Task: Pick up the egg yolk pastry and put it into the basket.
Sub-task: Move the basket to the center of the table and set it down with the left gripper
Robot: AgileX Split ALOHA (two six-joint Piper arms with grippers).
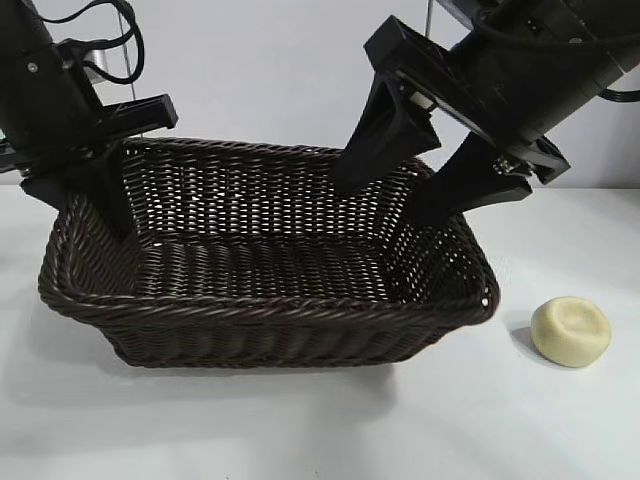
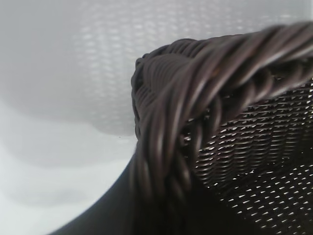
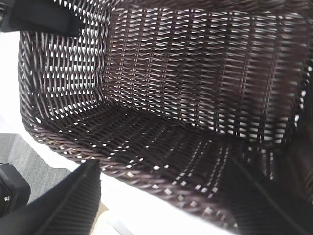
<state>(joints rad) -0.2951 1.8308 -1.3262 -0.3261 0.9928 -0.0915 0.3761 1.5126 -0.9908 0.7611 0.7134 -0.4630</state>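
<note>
Fingers (image 1: 395,150) of right arm spread, empty, over dark brown woven wicker basket (image 1: 300,325); small pale yellow round pastry (image 1: 570,331) beside, on white worktop (image 1: 300,430); left fingers (image 1: 100,195) clenched at basket corner.

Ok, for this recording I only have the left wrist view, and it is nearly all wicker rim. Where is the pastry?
Observer: The pastry lies on the table, outside the basket, off its front right corner in the exterior view.
Operator: Is the right gripper holding anything?
Observer: No. The right gripper is open and empty, hanging over the basket's right end.
Operator: And where is my arm in all this?
Observer: The left gripper is at the basket's left rim, far from the pastry.
</note>
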